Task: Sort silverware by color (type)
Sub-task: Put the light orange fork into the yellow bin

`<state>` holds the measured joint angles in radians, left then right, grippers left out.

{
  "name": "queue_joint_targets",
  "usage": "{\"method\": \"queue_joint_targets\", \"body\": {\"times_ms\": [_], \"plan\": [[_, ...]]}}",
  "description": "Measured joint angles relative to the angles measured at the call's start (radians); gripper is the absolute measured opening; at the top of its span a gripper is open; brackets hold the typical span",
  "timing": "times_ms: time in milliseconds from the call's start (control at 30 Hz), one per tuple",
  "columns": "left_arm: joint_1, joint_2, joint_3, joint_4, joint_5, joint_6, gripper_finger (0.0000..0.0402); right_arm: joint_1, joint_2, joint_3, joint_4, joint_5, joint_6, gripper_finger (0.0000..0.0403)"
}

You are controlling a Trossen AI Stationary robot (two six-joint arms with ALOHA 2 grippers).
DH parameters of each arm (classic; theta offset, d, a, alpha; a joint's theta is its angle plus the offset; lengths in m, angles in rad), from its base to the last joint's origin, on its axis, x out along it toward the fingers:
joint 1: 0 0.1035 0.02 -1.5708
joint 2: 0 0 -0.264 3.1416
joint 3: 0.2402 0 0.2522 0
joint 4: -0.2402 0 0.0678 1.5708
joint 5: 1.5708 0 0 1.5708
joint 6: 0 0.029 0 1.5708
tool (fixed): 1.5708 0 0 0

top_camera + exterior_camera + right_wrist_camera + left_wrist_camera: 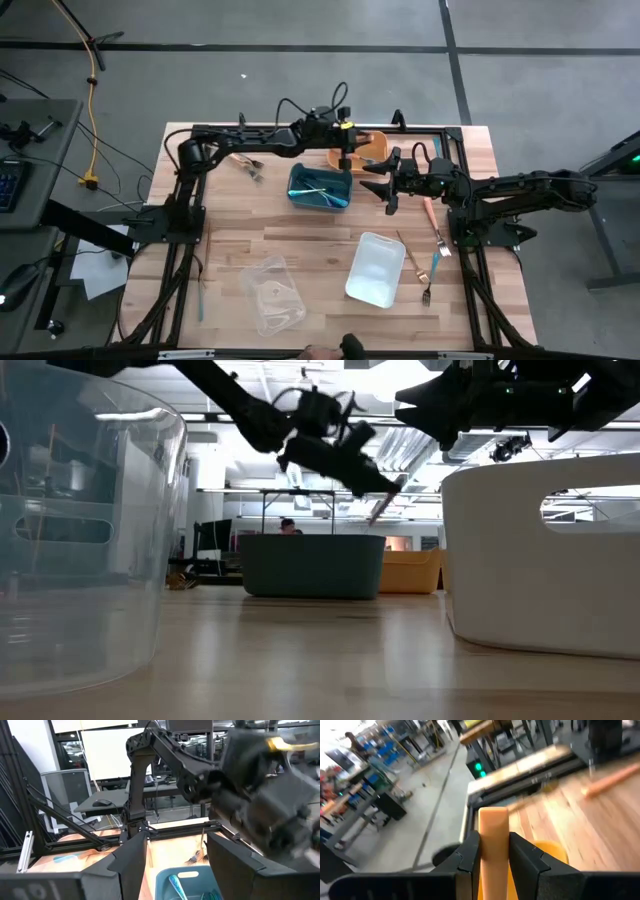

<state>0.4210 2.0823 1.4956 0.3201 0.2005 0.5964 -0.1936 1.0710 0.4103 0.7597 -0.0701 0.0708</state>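
wooden table (300, 245) carries four bins (teal, orange, white, clear) and loose silverware (432, 218).

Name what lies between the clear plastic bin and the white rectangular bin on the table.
Nothing: bare wooden table separates the clear plastic bin from the white rectangular bin, shown in the high view.

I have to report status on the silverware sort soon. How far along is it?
Partly done: teal pieces already lie in the blue bin. In hand: the left hand grips a salmon-handled utensil over the orange bin. Left: loose pieces by the right arm and at far left; the white bin looks empty.
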Motion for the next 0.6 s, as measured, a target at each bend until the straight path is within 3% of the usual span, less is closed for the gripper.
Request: {"method": "queue_joint_targets", "body": {"times_ms": [267, 433, 600], "plan": [[-0.001, 0.033, 0.000, -0.013, -0.035, 0.011, 0.0089, 0.000, 0.000, 0.000, -0.001, -0.002, 0.000, 0.0201], [-0.003, 0.032, 0.001, -0.019, -0.123, 0.006, 0.0118, 0.000, 0.000, 0.000, -0.003, -0.002, 0.000, 0.0201], [-0.004, 0.032, 0.001, -0.022, -0.131, -0.030, 0.0155, 0.000, 0.000, 0.000, -0.003, -0.002, -0.019, 0.0201]]}}
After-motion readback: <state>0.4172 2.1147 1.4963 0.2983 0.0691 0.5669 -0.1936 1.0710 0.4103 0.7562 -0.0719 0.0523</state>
